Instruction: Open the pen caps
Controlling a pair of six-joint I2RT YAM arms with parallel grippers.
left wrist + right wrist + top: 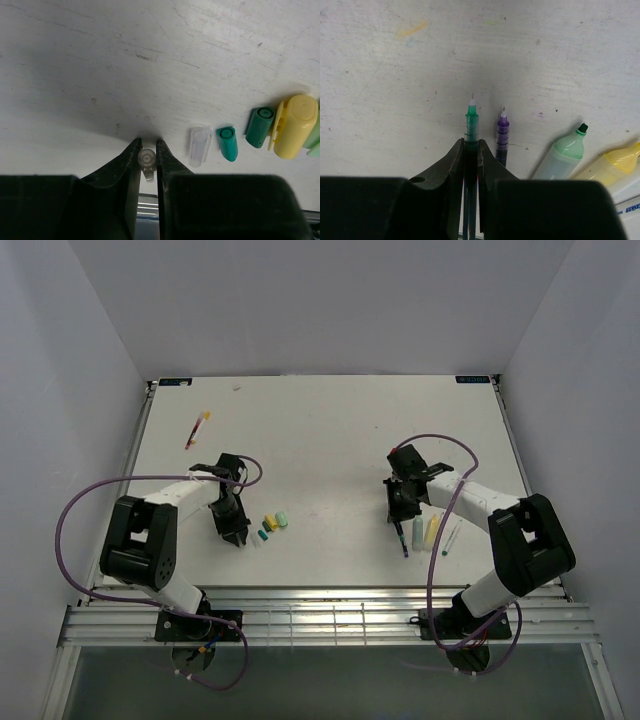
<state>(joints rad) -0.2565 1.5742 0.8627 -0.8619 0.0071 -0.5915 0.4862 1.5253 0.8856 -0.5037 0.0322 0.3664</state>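
My left gripper is shut on a small clear pen cap, low over the table. To its right lie a clear cap, a teal cap, a darker green cap, a yellow cap and a light-green cap. My right gripper is shut on an uncapped green-tipped pen. An uncapped purple pen, a pale-green marker and a yellow marker lie beside it.
A red-ended pen lies alone at the far left of the white table. A thin teal-ended pen lies right of the markers. White walls enclose the table on three sides; a metal rail runs along the near edge.
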